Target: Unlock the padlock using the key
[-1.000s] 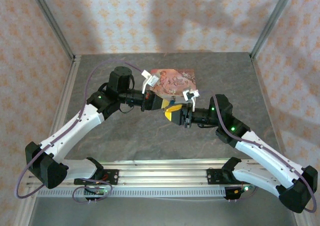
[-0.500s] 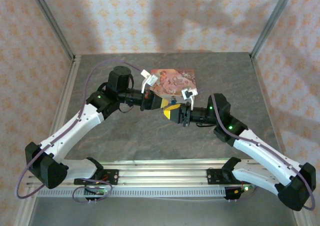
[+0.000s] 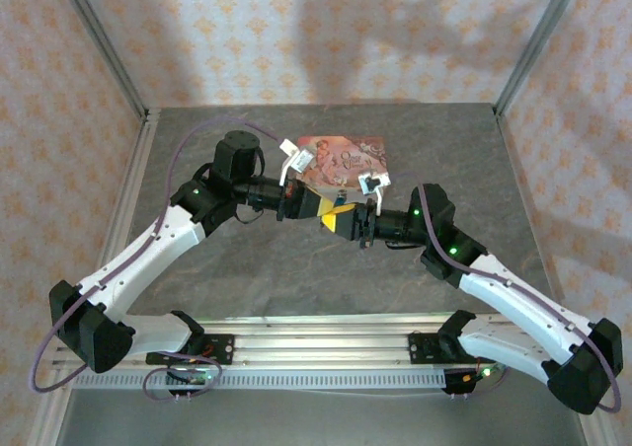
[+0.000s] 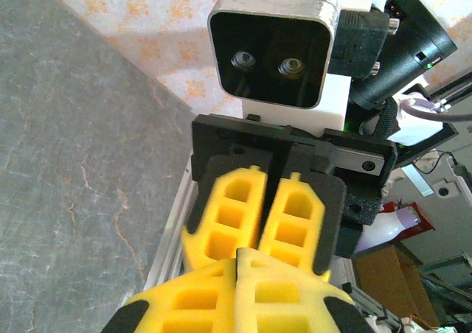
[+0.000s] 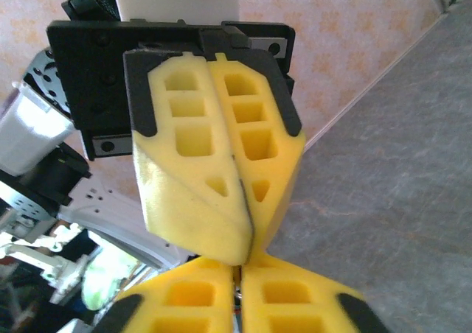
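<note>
My two grippers meet tip to tip in mid-air over the middle of the table, just in front of the pink tin. The left gripper (image 3: pixel 330 211) (image 4: pixel 237 256) is shut, its yellow pads pressed flat together with nothing showing between them. The right gripper (image 3: pixel 338 215) (image 5: pixel 237 270) is shut too. A thin brownish-silvery metal piece (image 5: pixel 236 289) with a small loop shows in the slit between its pads. I cannot tell whether that piece belongs to the key or to the padlock. A small teal padlock body is visible just behind the gripper tips.
The pink floral tin (image 3: pixel 346 155) lies flat on the grey table (image 3: pixel 296 268) right behind the grippers. Patterned walls close in the back and both sides. The aluminium rail (image 3: pixel 316 328) with the arm bases runs along the near edge.
The right gripper has barely moved; its tips still touch the left gripper's tips. The left arm has barely moved.
</note>
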Action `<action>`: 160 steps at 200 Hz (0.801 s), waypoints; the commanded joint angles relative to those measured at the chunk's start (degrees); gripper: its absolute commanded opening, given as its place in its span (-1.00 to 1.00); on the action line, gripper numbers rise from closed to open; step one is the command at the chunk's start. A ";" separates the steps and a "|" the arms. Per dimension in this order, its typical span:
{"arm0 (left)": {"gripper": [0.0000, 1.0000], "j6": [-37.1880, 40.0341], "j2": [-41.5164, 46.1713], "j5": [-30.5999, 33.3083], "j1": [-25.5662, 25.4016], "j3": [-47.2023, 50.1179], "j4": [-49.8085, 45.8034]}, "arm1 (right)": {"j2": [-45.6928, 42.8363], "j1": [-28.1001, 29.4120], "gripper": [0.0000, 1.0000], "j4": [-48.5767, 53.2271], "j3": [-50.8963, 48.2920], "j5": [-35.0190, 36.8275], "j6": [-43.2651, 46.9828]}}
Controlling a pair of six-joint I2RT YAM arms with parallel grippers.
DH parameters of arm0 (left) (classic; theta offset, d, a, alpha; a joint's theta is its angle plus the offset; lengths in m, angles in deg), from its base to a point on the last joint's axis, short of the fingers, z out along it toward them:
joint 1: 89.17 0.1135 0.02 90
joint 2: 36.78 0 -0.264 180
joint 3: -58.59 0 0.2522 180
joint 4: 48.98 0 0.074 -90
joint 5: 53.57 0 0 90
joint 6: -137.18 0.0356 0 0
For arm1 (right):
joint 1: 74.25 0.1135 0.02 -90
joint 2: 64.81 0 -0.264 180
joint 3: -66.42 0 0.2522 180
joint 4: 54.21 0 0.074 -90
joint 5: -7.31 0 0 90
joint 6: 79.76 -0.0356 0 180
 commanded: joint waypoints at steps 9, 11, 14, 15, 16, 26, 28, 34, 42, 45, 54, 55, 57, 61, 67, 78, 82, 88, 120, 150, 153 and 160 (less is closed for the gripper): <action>-1.00 0.33 1.37 -0.22 -0.33 -0.03 -0.34 | 0.16 0.24 -1.00 -4.61 -0.59 0.49 0.00; -1.00 0.33 1.41 0.04 -0.35 -0.10 -0.34 | 0.16 0.22 -1.00 -4.70 -0.61 0.56 -0.01; -1.00 0.26 1.54 0.40 -0.29 -0.03 -0.30 | 0.10 0.24 -1.00 -4.77 -0.66 0.58 -0.09; -1.00 0.29 1.59 0.51 -0.32 -0.02 -0.28 | 0.09 0.25 -1.00 -4.78 -0.68 0.67 -0.14; -1.00 0.22 1.56 0.61 -0.29 -0.05 -0.26 | 0.08 0.25 -1.00 -4.79 -0.65 0.72 -0.16; -1.00 -0.22 1.76 1.67 -0.35 0.05 -0.01 | 0.08 0.23 -1.00 -5.28 -0.92 1.11 -0.51; -1.00 -0.34 1.79 1.85 -0.31 0.10 0.12 | 0.08 0.24 -1.00 -5.42 -1.00 1.22 -0.62; -1.00 -0.82 2.00 2.44 -0.31 0.29 0.63 | -0.01 0.23 -1.00 -6.10 -1.29 1.61 -1.15; -0.87 -1.51 2.32 3.29 -0.33 0.61 1.37 | -0.03 0.22 -1.00 -6.93 -1.68 2.08 -1.73; -0.80 -1.78 2.45 3.63 -0.32 0.70 1.67 | -0.09 0.18 -1.00 -7.29 -1.86 2.31 -2.04; -0.43 -2.43 3.16 4.78 -0.31 1.10 2.46 | -0.17 0.18 -1.00 -8.25 -2.32 3.23 -2.99; -0.39 -2.50 3.27 4.90 -0.33 1.12 2.56 | -0.18 0.21 -1.00 -8.47 -2.47 3.49 -3.17; -0.33 -2.67 3.44 5.21 -0.32 1.27 2.74 | -0.19 0.18 -1.00 -8.56 -2.51 3.62 -3.31; -0.24 -2.82 3.91 5.94 -0.35 1.44 2.97 | -0.19 0.16 -1.00 -8.92 -2.70 4.06 -3.65; -0.10 -3.00 4.66 7.15 -0.32 1.84 3.24 | -0.19 0.16 -1.00 -9.53 -3.05 4.65 -4.07; 0.12 -3.78 6.30 9.53 -0.22 2.81 4.14 | -0.19 0.16 -1.00 -11.11 -3.89 5.85 -5.41; 0.16 -4.21 6.98 10.36 -0.18 3.28 4.69 | -0.12 0.10 -1.00 -11.38 -4.01 6.14 -5.64; 0.19 -5.13 8.06 11.37 0.01 4.18 5.79 | -0.17 0.07 -1.00 -11.83 -4.21 6.80 -6.08; 0.16 -12.90 14.46 17.04 1.39 12.50 16.93 | 0.15 -0.17 -1.00 -15.65 -5.54 9.60 -9.31; -0.03 -20.41 17.42 20.38 2.13 21.09 28.35 | 1.80 -0.37 -1.00 -19.65 -5.78 9.55 -12.69; -0.05 -21.21 17.44 20.44 2.26 21.84 29.58 | 2.07 -0.37 -1.00 -20.18 -5.80 9.47 -13.09; -0.12 -22.88 17.40 20.49 2.31 23.12 32.50 | 2.55 -0.37 -1.00 -21.24 -5.80 9.31 -13.94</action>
